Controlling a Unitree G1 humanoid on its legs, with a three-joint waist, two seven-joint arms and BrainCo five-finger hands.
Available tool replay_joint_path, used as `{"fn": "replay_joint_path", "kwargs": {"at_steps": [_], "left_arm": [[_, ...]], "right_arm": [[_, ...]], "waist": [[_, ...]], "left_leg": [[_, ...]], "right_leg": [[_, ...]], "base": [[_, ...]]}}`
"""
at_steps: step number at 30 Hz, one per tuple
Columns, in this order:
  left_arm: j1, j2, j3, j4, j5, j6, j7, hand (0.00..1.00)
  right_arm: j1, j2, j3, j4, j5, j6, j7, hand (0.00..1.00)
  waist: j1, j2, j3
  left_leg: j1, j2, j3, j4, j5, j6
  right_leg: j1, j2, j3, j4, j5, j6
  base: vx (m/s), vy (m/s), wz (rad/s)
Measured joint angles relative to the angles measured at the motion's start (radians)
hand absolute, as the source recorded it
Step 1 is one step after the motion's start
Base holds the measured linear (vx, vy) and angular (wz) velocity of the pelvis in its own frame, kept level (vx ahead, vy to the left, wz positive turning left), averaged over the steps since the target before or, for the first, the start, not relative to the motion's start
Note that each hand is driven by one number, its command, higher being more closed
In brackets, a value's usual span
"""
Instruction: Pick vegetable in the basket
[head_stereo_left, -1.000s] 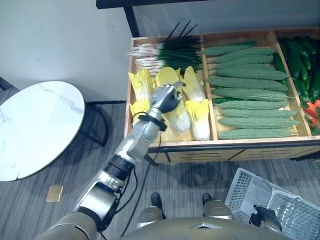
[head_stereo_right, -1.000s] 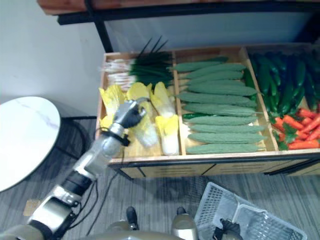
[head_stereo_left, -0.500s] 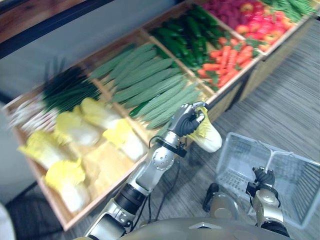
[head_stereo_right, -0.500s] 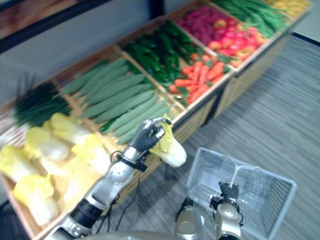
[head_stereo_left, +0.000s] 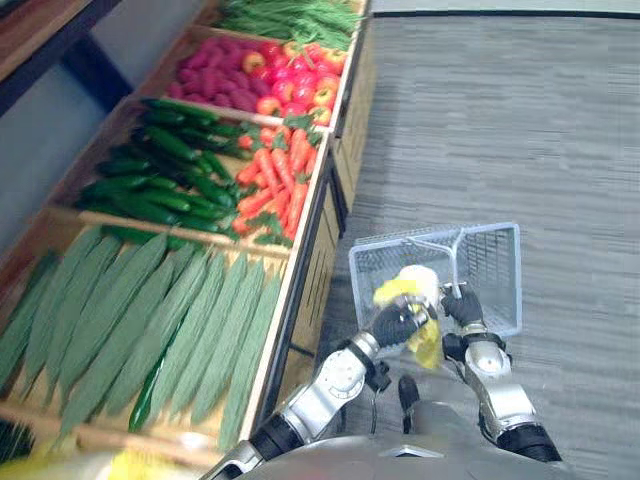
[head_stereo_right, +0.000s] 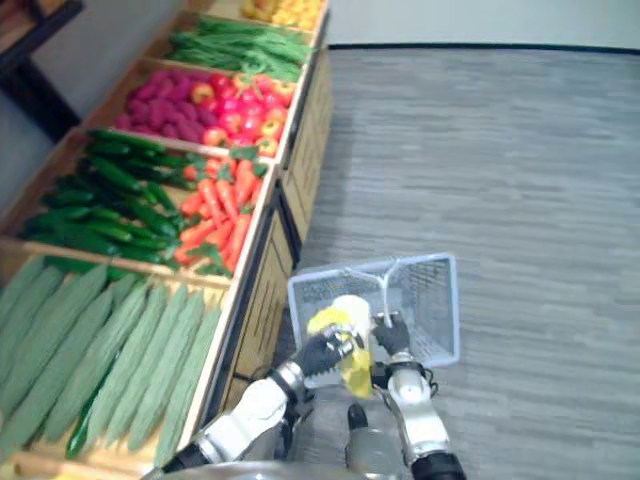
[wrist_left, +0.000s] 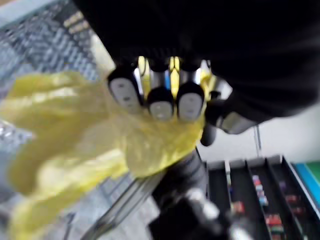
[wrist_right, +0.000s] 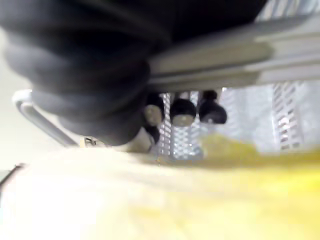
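Wooden produce stand (head_stereo_left: 305, 300) down the left side, and its bins are packed: long ridged green gourds (head_stereo_left: 150, 320) nearest, then dark cucumbers (head_stereo_left: 160, 170), orange carrots (head_stereo_left: 275, 185), a heap of red and pink produce (head_stereo_left: 260, 80) and green beans (head_stereo_left: 290, 15) at the far end. Moving right, off the stand and over the grey carpet floor (head_stereo_left: 560, 120), here's the left robot hand (head_stereo_left: 400, 322) with its fingers (wrist_left: 161, 104) curled tight into the yellow leaves of a napa cabbage (head_stereo_left: 420, 282). The cabbage is up in the air at the near rim of the white mesh basket (head_stereo_left: 500, 240), its pale end poking over the basket and its leafy end hanging down beside the wrist. Just right of it, touching close, the right robot hand (head_stereo_left: 462, 305) is clenched round the top of the basket handle (head_stereo_left: 452, 255), which stands upright across the basket. From the right wrist the cabbage sits pressed just beside those fingers, with mesh behind it.
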Motion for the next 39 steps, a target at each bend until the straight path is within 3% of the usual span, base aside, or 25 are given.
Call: {"fn": "replay_joint_path", "kwargs": {"at_steps": [2, 4, 7, 8, 9, 12, 13, 14, 15, 16, 18, 22, 23, 24, 26, 28, 30, 31, 32, 33, 34, 35, 36, 37, 39], "left_arm": [[-0.056, 0.045, -0.035, 0.041, 0.025, 0.007, -0.008, 1.00], [-0.075, 0.051, -0.056, 0.081, 0.026, 0.011, -0.006, 1.00], [-0.091, 0.048, -0.069, 0.105, 0.062, 0.031, 0.004, 1.00], [-0.109, 0.048, -0.068, 0.113, 0.071, 0.031, 0.009, 0.00], [-0.132, 0.043, -0.068, 0.129, 0.077, 0.035, 0.010, 0.00], [-0.156, 0.031, -0.065, 0.162, 0.112, 0.046, 0.013, 0.00], [-0.157, 0.021, -0.051, 0.187, 0.133, 0.052, 0.020, 0.00], [-0.155, 0.022, -0.043, 0.199, 0.149, 0.053, 0.032, 0.00], [-0.152, -0.007, -0.030, 0.236, 0.152, 0.063, 0.044, 0.00], [-0.153, -0.024, -0.021, 0.244, 0.153, 0.074, 0.053, 0.00], [-0.151, -0.033, -0.003, 0.250, 0.158, 0.073, 0.064, 0.00], [-0.127, -0.056, 0.082, 0.249, 0.172, 0.066, 0.105, 0.00], [-0.101, -0.055, 0.111, 0.248, 0.168, 0.067, 0.110, 0.00], [-0.067, -0.055, 0.148, 0.245, 0.164, 0.067, 0.118, 0.00], [-0.016, -0.057, 0.198, 0.227, 0.129, 0.068, 0.124, 0.00], [0.028, -0.050, 0.253, 0.168, 0.103, 0.069, 0.127, 0.00], [0.065, -0.064, 0.342, 0.060, 0.075, 0.065, 0.165, 0.00], [0.077, -0.065, 0.370, 0.030, 0.062, 0.065, 0.170, 0.00], [0.101, -0.064, 0.418, -0.024, 0.054, 0.065, 0.181, 0.00], [0.125, -0.066, 0.460, -0.082, 0.051, 0.064, 0.194, 0.00], [0.136, -0.066, 0.475, -0.108, 0.051, 0.061, 0.198, 0.00], [0.147, -0.066, 0.502, -0.134, 0.051, 0.052, 0.207, 0.00], [0.149, -0.065, 0.523, -0.161, 0.051, 0.051, 0.212, 0.00], [0.152, -0.064, 0.537, -0.177, 0.049, 0.051, 0.212, 0.00], [0.193, -0.058, 0.575, -0.228, 0.025, 0.051, 0.211, 0.00]], "right_arm": [[-0.002, 0.018, 0.053, -0.037, 0.017, 0.000, 0.027, 1.00], [0.000, 0.022, 0.094, -0.059, 0.046, -0.002, 0.056, 1.00], [0.011, 0.004, 0.098, -0.093, 0.109, -0.021, 0.090, 1.00], [0.010, -0.006, 0.094, -0.096, 0.150, -0.029, 0.099, 1.00], [0.008, -0.008, 0.083, -0.096, 0.179, -0.030, 0.111, 1.00], [0.018, -0.015, 0.067, -0.095, 0.227, -0.029, 0.122, 1.00], [0.040, -0.015, 0.067, -0.095, 0.265, -0.029, 0.126, 1.00], [0.059, -0.001, 0.067, -0.096, 0.276, -0.029, 0.126, 1.00], [0.070, -0.008, 0.068, -0.087, 0.281, -0.026, 0.128, 1.00], [0.088, 0.001, 0.051, -0.079, 0.281, -0.024, 0.126, 1.00], [0.117, 0.019, 0.012, -0.079, 0.281, -0.020, 0.126, 1.00], [0.117, 0.046, -0.083, 0.008, 0.283, -0.017, 0.120, 1.00], [0.116, 0.045, -0.094, 0.057, 0.290, -0.016, 0.116, 1.00], [0.116, 0.039, -0.097, 0.103, 0.303, -0.015, 0.114, 1.00], [0.116, 0.027, -0.102, 0.143, 0.321, -0.010, 0.109, 1.00], [0.106, 0.018, -0.114, 0.186, 0.343, -0.005, 0.099, 1.00], [0.092, 0.012, -0.133, 0.231, 0.340, -0.004, 0.079, 1.00], [0.084, 0.011, -0.135, 0.244, 0.340, -0.002, 0.078, 1.00], [0.070, 0.009, -0.146, 0.272, 0.339, -0.001, 0.076, 1.00], [0.067, 0.002, -0.162, 0.299, 0.331, -0.001, 0.071, 1.00], [0.066, 0.002, -0.176, 0.318, 0.316, -0.001, 0.068, 1.00], [0.061, 0.010, -0.212, 0.370, 0.300, 0.000, 0.056, 1.00], [0.050, 0.011, -0.239, 0.400, 0.292, 0.004, 0.047, 1.00], [0.040, 0.011, -0.253, 0.415, 0.277, 0.007, 0.045, 1.00], [0.017, 0.012, -0.288, 0.484, 0.222, 0.016, 0.035, 1.00]], "waist": [[-0.012, -0.036, 0.012], [-0.033, -0.049, 0.013], [-0.063, -0.043, 0.013], [-0.063, -0.043, 0.014], [-0.064, -0.031, 0.021], [-0.068, -0.002, 0.036], [-0.070, -0.004, 0.038], [-0.069, -0.029, 0.035], [-0.066, -0.004, 0.045], [-0.065, 0.014, 0.046], [-0.079, 0.014, 0.047], [-0.084, 0.015, 0.041], [-0.079, 0.019, 0.039], [-0.068, 0.026, 0.039], [-0.052, 0.033, 0.046], [-0.028, 0.042, 0.041], [0.002, 0.041, 0.041], [0.004, 0.041, 0.041], [0.004, 0.040, 0.040], [0.009, 0.051, 0.031], [0.015, 0.062, 0.025], [0.030, 0.057, 0.009], [0.038, 0.038, 0.003], [0.047, 0.033, 0.005], [0.060, 0.013, -0.003]], "left_leg": [[0.098, 0.000, 0.042, -0.053, 0.019, 0.033], [0.164, 0.008, 0.051, -0.081, 0.016, 0.037], [0.209, 0.032, 0.049, -0.115, 0.014, 0.041], [0.214, 0.038, 0.052, -0.121, 0.005, 0.039], [0.218, 0.055, 0.049, -0.123, -0.017, 0.032], [0.229, 0.103, 0.050, -0.121, -0.045, 0.009], [0.244, 0.132, 0.050, -0.114, -0.076, -0.027], [0.261, 0.128, 0.050, -0.105, -0.100, -0.056], [0.280, 0.159, 0.048, -0.087, -0.133, -0.082], [0.274, 0.172, 0.045, -0.072, -0.132, -0.087], [0.284, 0.154, 0.039, -0.078, -0.082, -0.074], [0.247, 0.170, -0.014, 0.055, -0.048, -0.079], [0.178, 0.180, -0.042, 0.197, -0.041, -0.085], [0.110, 0.193, -0.060, 0.362, -0.002, -0.120], [0.029, 0.219, -0.061, 0.568, 0.078, -0.146], [-0.023, 0.225, -0.010, 0.673, 0.034, -0.111], [-0.080, 0.182, 0.093, 0.596, -0.043, -0.071], [-0.093, 0.162, 0.118, 0.544, -0.049, -0.066], [-0.108, 0.123, 0.169, 0.407, -0.043, -0.062], [-0.113, 0.092, 0.250, 0.233, 0.037, -0.060], [-0.114, 0.086, 0.314, 0.159, 0.088, -0.039], [-0.084, 0.071, 0.435, 0.084, 0.076, 0.069], [-0.085, 0.046, 0.493, 0.053, 0.086, 0.121], [-0.089, 0.045, 0.531, 0.062, 0.082, 0.149], [-0.067, 0.041, 0.604, 0.108, 0.026, 0.231]], "right_leg": [[-0.051, 0.009, -0.035, 0.199, -0.018, 0.055], [-0.072, 0.009, -0.109, 0.308, -0.006, 0.068], [-0.122, -0.005, -0.221, 0.414, 0.023, 0.045], [-0.143, -0.030, -0.265, 0.422, -0.056, -0.008], [-0.171, -0.053, -0.292, 0.402, -0.106, -0.016], [-0.210, -0.072, -0.310, 0.284, -0.098, -0.011], [-0.225, -0.095, -0.307, 0.127, -0.019, -0.002], [-0.202, -0.125, -0.304, 0.003, 0.086, 0.005], [-0.172, -0.099, -0.338, -0.002, 0.165, 0.012], [-0.164, -0.078, -0.345, 0.014, 0.144, -0.008], [-0.165, -0.073, -0.342, 0.092, 0.093, -0.022], [-0.105, -0.071, -0.375, 0.075, 0.002, -0.016], [-0.066, -0.068, -0.396, 0.037, 0.002, -0.018], [-0.016, -0.059, -0.412, 0.001, -0.001, -0.023], [0.070, -0.045, -0.426, -0.054, -0.012, -0.046], [0.136, -0.052, -0.426, -0.091, -0.019, -0.063], [0.199, -0.092, -0.440, -0.145, -0.019, -0.065], [0.212, -0.103, -0.453, -0.156, -0.021, -0.059], [0.241, -0.119, -0.488, -0.174, -0.017, -0.038], [0.273, -0.118, -0.535, -0.201, -0.026, -0.015], [0.289, -0.111, -0.561, -0.211, -0.033, -0.005], [0.316, -0.119, -0.618, -0.221, -0.041, 0.013], [0.324, -0.128, -0.673, -0.222, -0.034, 0.026], [0.330, -0.129, -0.691, -0.222, -0.028, 0.037], [0.401, -0.126, -0.744, -0.213, -0.004, 0.072]], "base": [[0.30, 0.101, -0.58], [0.26, -0.001, -0.33], [0.25, -0.056, -0.09], [0.22, -0.091, -0.18], [0.17, -0.089, -0.23], [0.24, -0.180, -0.09], [0.26, -0.217, 0.07], [0.44, -0.356, -0.01], [0.38, -0.301, -0.06], [0.40, -0.331, -0.12], [0.23, -0.206, 0.07], [0.16, -0.186, 0.36], [0.13, -0.163, 0.43], [0.15, -0.160, 0.36], [0.20, -0.114, 0.15], [0.26, -0.055, 0.03], [0.26, 0.010, 0.08], [0.20, 0.051, 0.34], [0.25, 0.058, 0.68], [0.41, 0.117, 0.84], [0.46, 0.152, 1.23], [0.47, 0.172, 1.57], [0.38, 0.133, 1.61], [0.34, 0.124, 1.35], [0.37, 0.106, 1.26]]}}
